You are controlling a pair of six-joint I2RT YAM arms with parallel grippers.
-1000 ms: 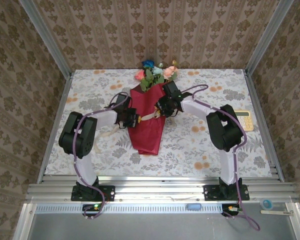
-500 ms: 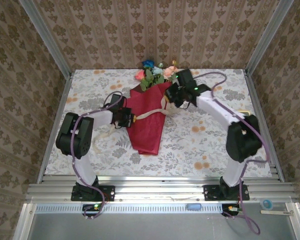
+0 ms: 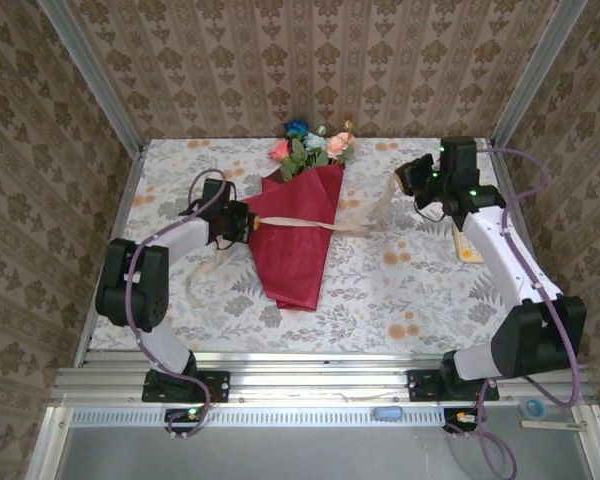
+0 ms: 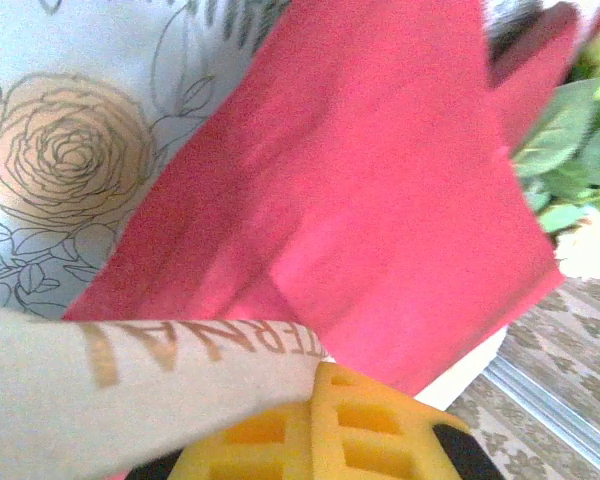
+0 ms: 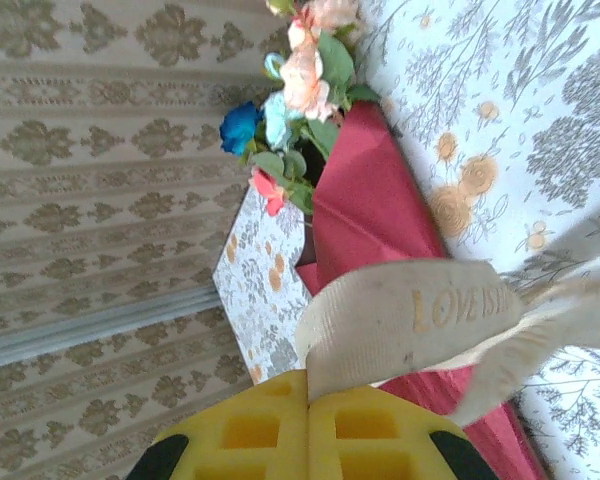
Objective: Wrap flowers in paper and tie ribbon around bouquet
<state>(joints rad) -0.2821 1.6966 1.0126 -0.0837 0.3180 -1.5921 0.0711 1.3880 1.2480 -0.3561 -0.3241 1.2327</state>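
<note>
The bouquet (image 3: 298,240) lies on the worktop (image 3: 410,290) with the ribbon (image 5: 405,312) across its middle. The left gripper (image 3: 246,222), at its left edge, and the right gripper (image 3: 404,187), well right of it, each clamp a ribbon end. Excess tension could drag the bouquet sideways or slip the ribbon free.

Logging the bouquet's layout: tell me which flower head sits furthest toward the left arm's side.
The reddish-pink head: it is the leftmost; the blue head, pale teal head and peach head lie further right.
</note>
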